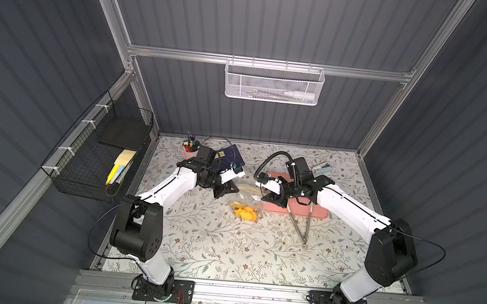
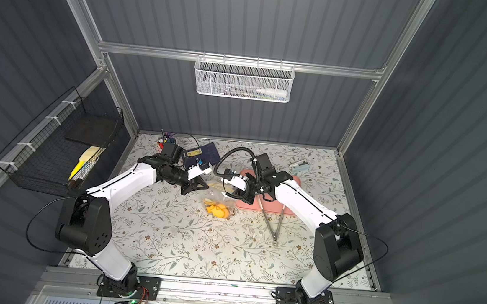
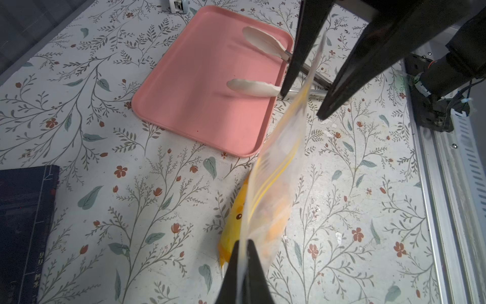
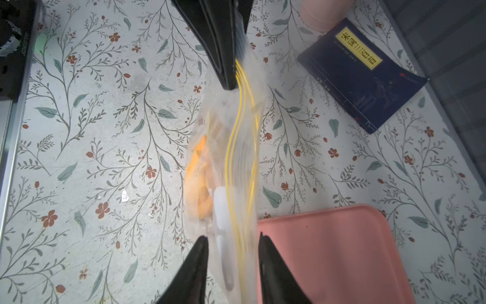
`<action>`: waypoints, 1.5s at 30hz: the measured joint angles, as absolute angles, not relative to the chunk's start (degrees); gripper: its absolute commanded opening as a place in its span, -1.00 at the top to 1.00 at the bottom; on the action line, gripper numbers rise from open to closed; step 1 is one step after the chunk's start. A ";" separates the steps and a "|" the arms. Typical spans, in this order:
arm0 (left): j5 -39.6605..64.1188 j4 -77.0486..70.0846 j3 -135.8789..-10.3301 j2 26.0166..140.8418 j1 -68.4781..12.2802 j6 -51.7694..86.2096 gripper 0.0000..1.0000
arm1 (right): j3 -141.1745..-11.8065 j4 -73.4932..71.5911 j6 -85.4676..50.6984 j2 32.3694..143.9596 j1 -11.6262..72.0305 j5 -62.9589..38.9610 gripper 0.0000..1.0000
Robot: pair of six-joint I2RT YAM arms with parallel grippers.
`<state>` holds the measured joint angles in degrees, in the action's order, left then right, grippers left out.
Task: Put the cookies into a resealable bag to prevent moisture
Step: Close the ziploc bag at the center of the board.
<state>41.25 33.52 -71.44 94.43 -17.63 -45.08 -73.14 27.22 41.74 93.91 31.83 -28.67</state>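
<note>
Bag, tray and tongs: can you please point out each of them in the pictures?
bag (image 4: 226, 171): right wrist view, on its clear middle, by the yellow seal lines.
tray (image 3: 197, 100): left wrist view, on its bare pink floor.
tongs (image 3: 252, 87): left wrist view, on one white tip.

resealable bag (image 4: 244, 131) clear, yellow seal lines, yellow-orange patch; cookies (image 4: 200, 165) orange; tray (image 3: 200, 92) pink; tablecloth (image 3: 105, 118) white, grey-green leaf, red-brown flower print; book (image 4: 360, 86) navy, yellow label
</note>
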 measured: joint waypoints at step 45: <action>38.65 34.79 -69.06 90.50 -17.15 -45.43 1.00 | -76.58 18.94 32.73 99.79 35.00 -31.68 0.43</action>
